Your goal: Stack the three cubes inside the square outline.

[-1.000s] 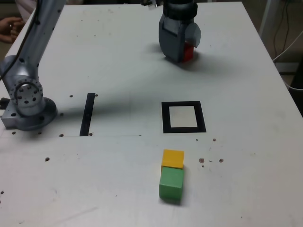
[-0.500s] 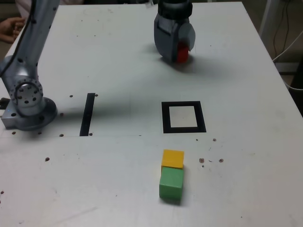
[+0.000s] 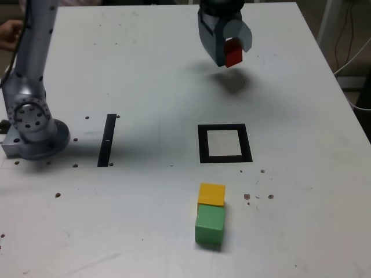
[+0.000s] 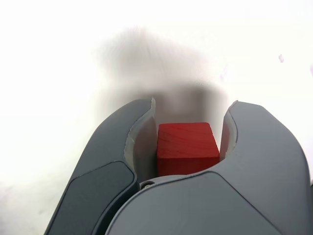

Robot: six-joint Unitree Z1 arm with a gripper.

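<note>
White tabletop (image 3: pixel 145 202) is spreading across the room, with small dark specks dotting its surface. At the exterior view's far left, a person's hand (image 3: pixel 10 35) is showing beyond the table, and the arm's grey base (image 3: pixel 37 139) is sitting near the edge, its long link (image 3: pixel 29 63) rising out of sight. Off the exterior view's right side, thin cables (image 3: pixel 350 46) are hanging beyond the table.

Compared with a moment ago, the red cube (image 3: pixel 233 52) is hanging clear of the table instead of sitting low by it, and its blurry shadow (image 3: pixel 233 81) is now lying apart beneath it. The upper arm is showing farther to the exterior view's left, while the other two cubes are keeping their places.

Going left to right, a straight black strip (image 3: pixel 107 140) is lying flat on the white. Farther right, the square outline (image 3: pixel 204 145) is framing a bare white centre. Just below it in the exterior view, the yellow cube (image 3: pixel 211 194) is sitting right up against the green cube (image 3: pixel 209 225), both outside the border. Above the outline in that view, the gripper (image 3: pixel 235 53) is holding the red cube, slightly tilted, between its fingers.
</note>
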